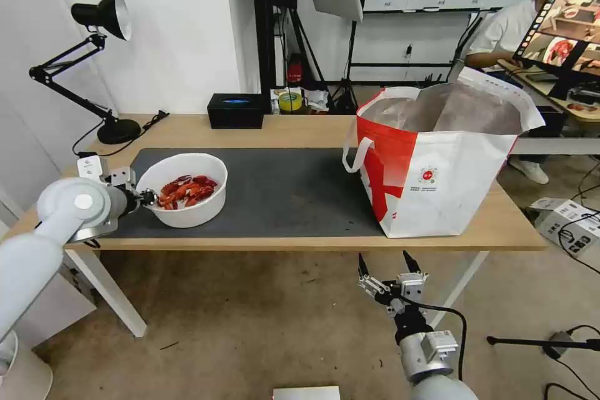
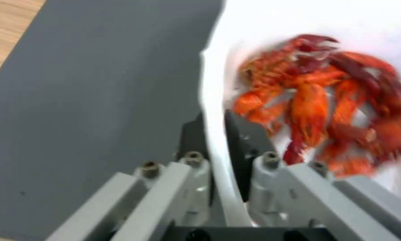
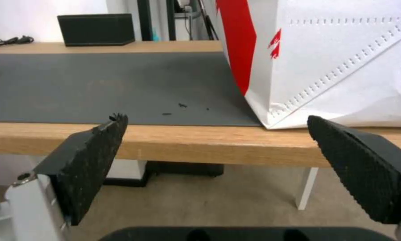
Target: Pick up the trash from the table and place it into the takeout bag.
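A white round bowl (image 1: 187,209) of red crayfish shells (image 1: 186,190) stands on the dark grey mat (image 1: 281,190) at the table's left. My left gripper (image 1: 148,197) is shut on the bowl's near-left rim; the left wrist view shows the white rim (image 2: 216,134) pinched between the two black pads, with the shells (image 2: 325,100) inside. The takeout bag (image 1: 437,156), white with red panels and foil lining, stands open at the table's right end. My right gripper (image 1: 386,262) hangs open below the table's front edge, in front of the bag (image 3: 334,57).
A black rectangular box (image 1: 235,110) sits at the table's back edge, a black desk lamp (image 1: 94,62) at the back left corner. The bag's white loop handle (image 1: 355,156) hangs toward the mat. A person sits behind the bag at another desk.
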Controlling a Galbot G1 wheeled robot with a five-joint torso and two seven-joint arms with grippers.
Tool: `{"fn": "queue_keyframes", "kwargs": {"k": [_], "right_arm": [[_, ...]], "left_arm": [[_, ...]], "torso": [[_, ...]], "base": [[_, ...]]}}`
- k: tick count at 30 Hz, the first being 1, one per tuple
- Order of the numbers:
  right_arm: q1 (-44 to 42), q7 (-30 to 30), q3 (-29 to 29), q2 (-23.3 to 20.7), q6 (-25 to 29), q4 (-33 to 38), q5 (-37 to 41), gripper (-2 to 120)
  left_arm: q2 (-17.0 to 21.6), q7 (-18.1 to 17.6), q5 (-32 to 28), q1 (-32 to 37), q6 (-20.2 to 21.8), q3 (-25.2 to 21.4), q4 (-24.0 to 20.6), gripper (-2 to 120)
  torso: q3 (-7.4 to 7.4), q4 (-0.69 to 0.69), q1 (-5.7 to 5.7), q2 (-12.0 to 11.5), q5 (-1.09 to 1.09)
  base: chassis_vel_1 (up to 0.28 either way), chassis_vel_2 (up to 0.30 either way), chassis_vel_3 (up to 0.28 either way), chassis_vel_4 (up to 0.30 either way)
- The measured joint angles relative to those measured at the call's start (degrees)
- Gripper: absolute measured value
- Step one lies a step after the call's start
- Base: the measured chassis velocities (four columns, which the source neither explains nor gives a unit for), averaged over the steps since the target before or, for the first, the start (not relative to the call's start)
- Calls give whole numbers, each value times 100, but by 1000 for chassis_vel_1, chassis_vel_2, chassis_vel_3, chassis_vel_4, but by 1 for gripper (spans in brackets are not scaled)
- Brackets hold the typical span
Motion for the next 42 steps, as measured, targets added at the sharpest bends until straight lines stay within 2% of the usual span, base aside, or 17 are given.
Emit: {"fn": "queue_keyframes", "kwargs": {"k": [2, 15, 27, 34, 42], "right_arm": [[0, 0, 0, 0, 0, 0, 0, 100], [0, 0, 0, 0, 0, 0, 0, 100], [0, 0, 0, 0, 0, 0, 0, 100], [0, 0, 0, 0, 0, 0, 0, 100], [0, 0, 0, 0, 0, 0, 0, 100]], "left_arm": [[12, 7, 2, 55, -3, -34, -42, 0], [225, -62, -15, 114, -155, -130, -278, 0], [411, -132, -274, -198, -390, -174, -762, 0], [435, -127, -440, -776, -557, 202, -1023, 0], [100, -184, -533, -1765, -696, 918, -1259, 0]], "torso": [[0, -1, 0, 0, 0], [0, -1, 0, 0, 0], [0, 0, 1, 0, 0], [0, 0, 0, 0, 1], [0, -1, 1, -1, 2]], "base": [[0, 0, 0, 0], [0, 0, 0, 0], [0, 0, 0, 0], [0, 0, 0, 0], [0, 0, 0, 0]]}}
